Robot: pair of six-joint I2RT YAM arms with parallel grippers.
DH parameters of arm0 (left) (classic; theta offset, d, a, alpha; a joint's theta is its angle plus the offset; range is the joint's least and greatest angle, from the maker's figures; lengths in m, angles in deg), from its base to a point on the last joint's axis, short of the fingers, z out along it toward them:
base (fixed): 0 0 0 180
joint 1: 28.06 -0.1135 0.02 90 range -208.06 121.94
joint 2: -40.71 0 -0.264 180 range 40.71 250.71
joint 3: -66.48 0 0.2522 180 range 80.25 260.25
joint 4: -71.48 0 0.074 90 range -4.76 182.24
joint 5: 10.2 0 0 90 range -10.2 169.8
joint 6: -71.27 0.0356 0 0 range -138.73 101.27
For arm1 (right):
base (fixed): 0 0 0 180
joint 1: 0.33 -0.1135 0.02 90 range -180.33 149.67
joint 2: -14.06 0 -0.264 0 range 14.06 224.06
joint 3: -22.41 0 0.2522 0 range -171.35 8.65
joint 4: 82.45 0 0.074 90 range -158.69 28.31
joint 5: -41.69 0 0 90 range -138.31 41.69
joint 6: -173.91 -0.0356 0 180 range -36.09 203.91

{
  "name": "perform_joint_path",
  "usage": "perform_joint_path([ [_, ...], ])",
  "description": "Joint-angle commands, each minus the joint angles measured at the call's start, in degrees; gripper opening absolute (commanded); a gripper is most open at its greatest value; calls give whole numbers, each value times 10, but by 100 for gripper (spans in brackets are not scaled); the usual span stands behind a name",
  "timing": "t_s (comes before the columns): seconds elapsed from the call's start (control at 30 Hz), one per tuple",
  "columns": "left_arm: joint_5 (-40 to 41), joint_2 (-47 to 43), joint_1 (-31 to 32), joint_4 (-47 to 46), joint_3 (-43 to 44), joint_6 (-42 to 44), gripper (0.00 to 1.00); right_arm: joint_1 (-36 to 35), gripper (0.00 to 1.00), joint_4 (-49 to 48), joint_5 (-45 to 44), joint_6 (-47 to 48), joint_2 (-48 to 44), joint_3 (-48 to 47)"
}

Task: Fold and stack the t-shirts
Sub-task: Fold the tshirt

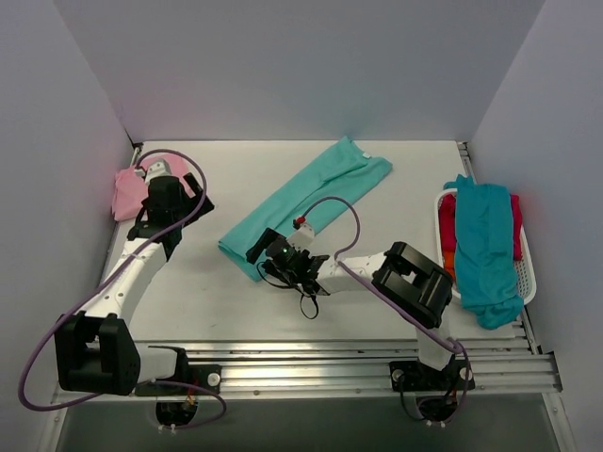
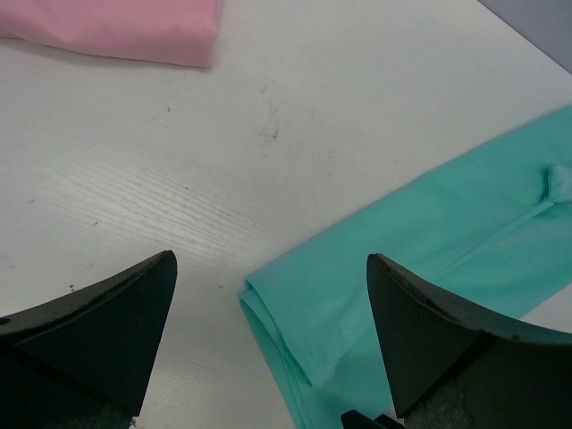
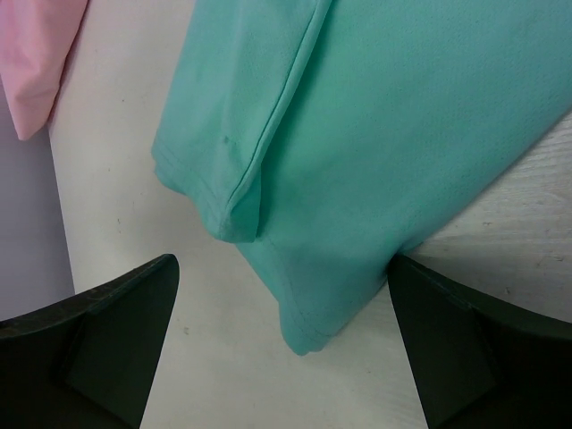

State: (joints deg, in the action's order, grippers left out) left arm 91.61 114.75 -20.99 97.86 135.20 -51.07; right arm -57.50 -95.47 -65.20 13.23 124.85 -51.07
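A mint-teal t-shirt (image 1: 306, 202), folded into a long strip, lies diagonally across the middle of the table. My right gripper (image 1: 258, 249) is open at its near-left end. In the right wrist view the strip's corner (image 3: 331, 304) lies between the open fingers (image 3: 281, 268), not gripped. A light pink t-shirt (image 1: 127, 193) lies folded at the far left. My left gripper (image 1: 188, 209) is open and empty beside it, over bare table (image 2: 270, 259). The left wrist view shows the mint shirt's folded end (image 2: 429, 241) and the pink shirt's edge (image 2: 116, 27).
A white plastic basket (image 1: 526, 282) stands at the right edge. A darker teal-blue shirt (image 1: 485, 254) is draped over it, with a red one (image 1: 515, 226) and an orange one (image 1: 448, 259) beneath. Grey walls close in the table.
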Motion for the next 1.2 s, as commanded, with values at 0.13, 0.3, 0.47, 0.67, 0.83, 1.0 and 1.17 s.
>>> perform_joint_path([
  [0.13,1,-5,-14,-33,-2,5,96,-17,99,45,18,-4,-28,11],
  [0.3,-6,8,-17,-34,-1,4,96,-19,87,35,20,4,-27,21],
  [0.47,-5,1,-22,-31,-6,5,96,-19,56,13,38,15,7,15],
  [0.67,0,-27,-37,-51,-50,3,95,-8,30,20,77,29,68,-23],
  [0.83,-14,-21,-50,-54,-51,3,94,0,4,22,100,39,117,-48],
  [1.0,-19,-16,-51,-63,-55,3,95,1,0,20,85,46,96,-16],
  [1.17,-26,-12,-51,-66,-57,1,94,4,0,42,48,55,-25,86],
])
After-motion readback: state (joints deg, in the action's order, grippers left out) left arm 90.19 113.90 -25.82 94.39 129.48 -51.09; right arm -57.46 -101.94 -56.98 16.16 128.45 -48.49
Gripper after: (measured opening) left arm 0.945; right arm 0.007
